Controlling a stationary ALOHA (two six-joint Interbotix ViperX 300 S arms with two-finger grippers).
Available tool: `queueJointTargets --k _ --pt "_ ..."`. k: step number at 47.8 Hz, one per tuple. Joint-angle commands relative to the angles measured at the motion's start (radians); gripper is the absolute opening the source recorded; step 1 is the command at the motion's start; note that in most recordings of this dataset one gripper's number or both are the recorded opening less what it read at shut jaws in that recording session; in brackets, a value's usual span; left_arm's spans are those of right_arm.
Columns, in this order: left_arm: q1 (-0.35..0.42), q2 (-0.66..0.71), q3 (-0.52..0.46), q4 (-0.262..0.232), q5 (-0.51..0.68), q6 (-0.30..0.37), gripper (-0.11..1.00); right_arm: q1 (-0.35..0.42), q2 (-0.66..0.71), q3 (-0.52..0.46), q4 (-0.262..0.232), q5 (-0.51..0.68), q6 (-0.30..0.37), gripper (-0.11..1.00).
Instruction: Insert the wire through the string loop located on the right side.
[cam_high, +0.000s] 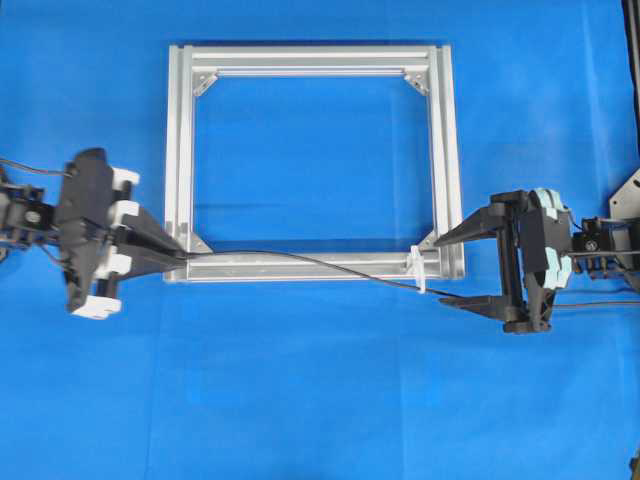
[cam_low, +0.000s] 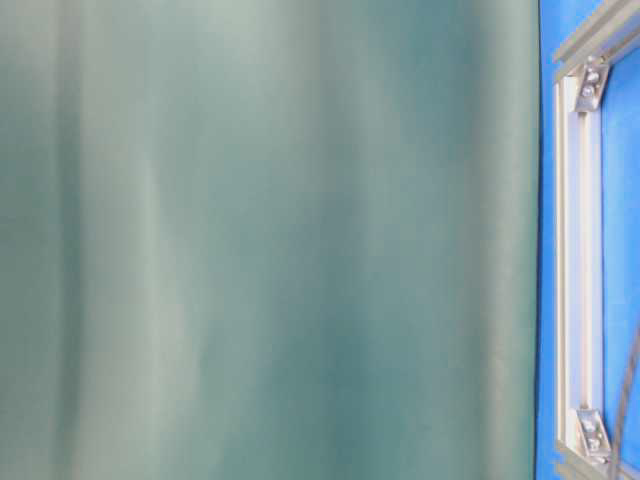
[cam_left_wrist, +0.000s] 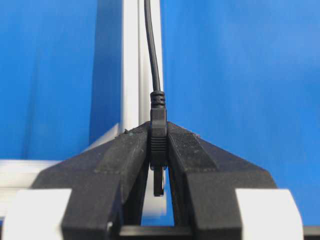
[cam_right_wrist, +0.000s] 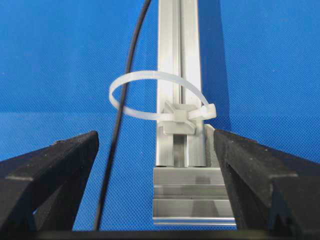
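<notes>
The wire (cam_high: 300, 262) is a thin black cable lying along the near bar of the silver frame (cam_high: 180, 150). My left gripper (cam_high: 183, 256) is shut on its plug (cam_left_wrist: 158, 135) at the frame's near left corner, and the slim tip points back between the fingers. The string loop (cam_right_wrist: 150, 95) is a white tie ring on the bar near the right corner (cam_high: 418, 270). The wire (cam_right_wrist: 122, 110) crosses the ring's left part and appears to pass through it. My right gripper (cam_high: 442, 270) stands open just right of the loop, its fingers (cam_right_wrist: 235, 150) on either side of the bar's end, holding nothing.
A blue cloth (cam_high: 320, 400) covers the table. The wire trails on under my right gripper toward the right edge (cam_high: 600, 303). A blurred teal surface (cam_low: 270, 240) fills most of the table-level view, and only a strip of the frame (cam_low: 580, 250) shows at its right.
</notes>
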Motion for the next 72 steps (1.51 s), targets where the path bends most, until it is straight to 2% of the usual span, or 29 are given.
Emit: queueJointTargets --k 1,33,34,36,44,48,50,56,63,72 --pt "-0.005 -0.038 0.020 0.003 0.020 -0.020 0.07 0.002 -0.015 -0.008 -0.002 -0.005 -0.002 0.85" --pt "-0.020 -0.041 0.038 0.003 0.089 -0.020 0.08 0.002 -0.015 -0.012 -0.002 -0.006 -0.003 0.85" --pt "-0.020 -0.041 0.038 0.002 0.089 -0.020 0.10 0.002 -0.015 -0.012 -0.002 -0.005 -0.003 0.85" --pt "-0.020 -0.043 0.040 0.003 0.089 -0.020 0.19 0.002 -0.015 -0.012 -0.002 -0.006 -0.003 0.85" --pt "-0.020 -0.051 0.044 0.003 0.120 -0.021 0.69 0.002 -0.015 -0.014 -0.002 -0.006 -0.003 0.85" --pt "-0.020 -0.051 0.043 0.003 0.135 -0.025 0.88 0.002 -0.020 -0.014 -0.002 -0.006 -0.006 0.85" --pt "-0.020 -0.052 0.041 0.003 0.140 -0.026 0.90 0.002 -0.025 -0.014 -0.002 -0.006 -0.011 0.85" --pt "-0.020 -0.069 0.037 0.003 0.156 -0.028 0.83 0.002 -0.054 -0.017 -0.003 -0.005 -0.026 0.85" --pt "-0.020 -0.118 0.028 0.003 0.169 -0.026 0.83 0.002 -0.123 -0.021 -0.003 0.009 -0.071 0.85" --pt "-0.020 -0.222 0.012 0.003 0.210 -0.021 0.83 -0.002 -0.238 -0.038 -0.003 0.098 -0.109 0.85"
